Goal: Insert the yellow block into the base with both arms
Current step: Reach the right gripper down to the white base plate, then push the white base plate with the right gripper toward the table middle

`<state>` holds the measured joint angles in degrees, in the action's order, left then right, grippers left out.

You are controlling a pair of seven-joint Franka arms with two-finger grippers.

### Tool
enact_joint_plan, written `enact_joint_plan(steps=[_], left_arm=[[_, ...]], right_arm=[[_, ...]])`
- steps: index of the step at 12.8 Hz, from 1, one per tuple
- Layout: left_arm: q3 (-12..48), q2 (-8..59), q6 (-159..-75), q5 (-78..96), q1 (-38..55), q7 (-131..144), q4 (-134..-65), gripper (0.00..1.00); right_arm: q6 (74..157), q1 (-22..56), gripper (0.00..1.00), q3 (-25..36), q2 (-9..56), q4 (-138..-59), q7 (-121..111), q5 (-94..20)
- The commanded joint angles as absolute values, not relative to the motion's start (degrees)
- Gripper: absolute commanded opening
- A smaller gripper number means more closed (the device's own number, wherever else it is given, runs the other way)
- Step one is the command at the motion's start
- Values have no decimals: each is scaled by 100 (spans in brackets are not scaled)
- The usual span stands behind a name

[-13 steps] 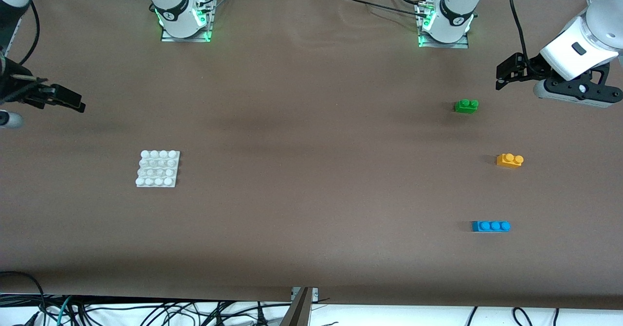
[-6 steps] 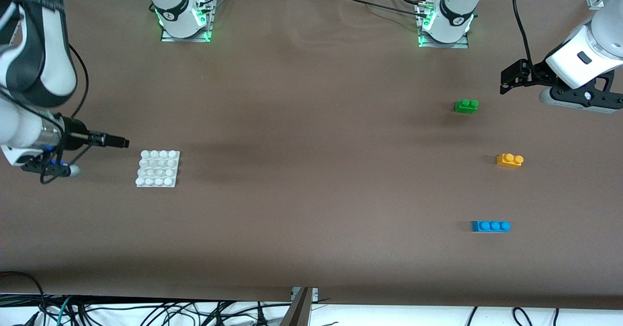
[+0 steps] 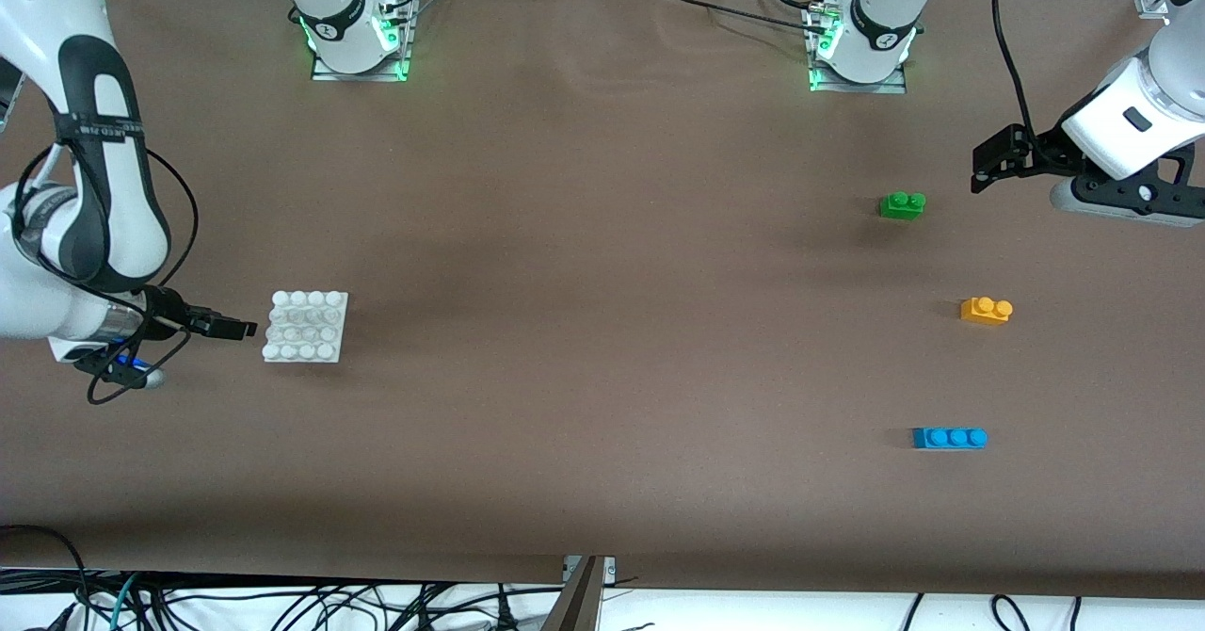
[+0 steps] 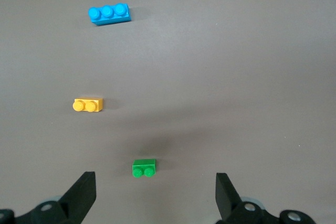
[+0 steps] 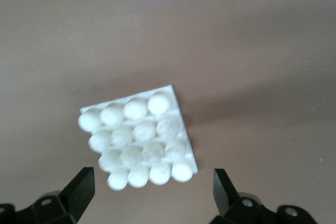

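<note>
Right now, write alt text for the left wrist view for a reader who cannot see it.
Three toy bricks lie apart on a brown table: a green two-stud brick closest to the open left end effector, then the yellow block, then a blue three-stud brick. The end effector's two black fingertips frame the green brick without touching anything.

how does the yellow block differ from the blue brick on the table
The yellow block is orange-yellow with two studs; the blue brick is blue with three studs and longer. The yellow block lies farther from the front camera than the blue brick. Both lie flat, studs up, untouched, toward the left arm's end.
</note>
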<state>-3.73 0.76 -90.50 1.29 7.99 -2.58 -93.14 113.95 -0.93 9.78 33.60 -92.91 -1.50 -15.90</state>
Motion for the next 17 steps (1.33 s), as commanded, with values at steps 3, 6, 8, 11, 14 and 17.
enact_joint_plan(steps=[3, 6, 8, 11, 14, 17], left_arm=[[-457, 184, -9342, 158, 721, -272, -9448, 100], [-483, 193, -9544, 158, 659, -255, -9667, 100], [-483, 132, -9545, 158, 642, -246, -9712, 100], [-483, 53, -9536, 158, 633, -237, -9703, 100], [-501, 88, -9597, 149, 624, -229, -9668, 100], [-536, 237, -9659, -86, 598, -229, -9668, 100]], right_arm=[[11575, -149, 100, 923, 3752, -9220, -378, -1731], [11593, -149, 100, 905, 3937, -9237, -378, -1828], [11584, -132, 100, 905, 4025, -9229, -378, -1828], [11532, -114, 100, 844, 4113, -9237, -378, -1828], [11496, -114, 100, 809, 4139, -9281, -404, -1828], [11496, -114, 100, 809, 4175, -9290, -492, -1828]])
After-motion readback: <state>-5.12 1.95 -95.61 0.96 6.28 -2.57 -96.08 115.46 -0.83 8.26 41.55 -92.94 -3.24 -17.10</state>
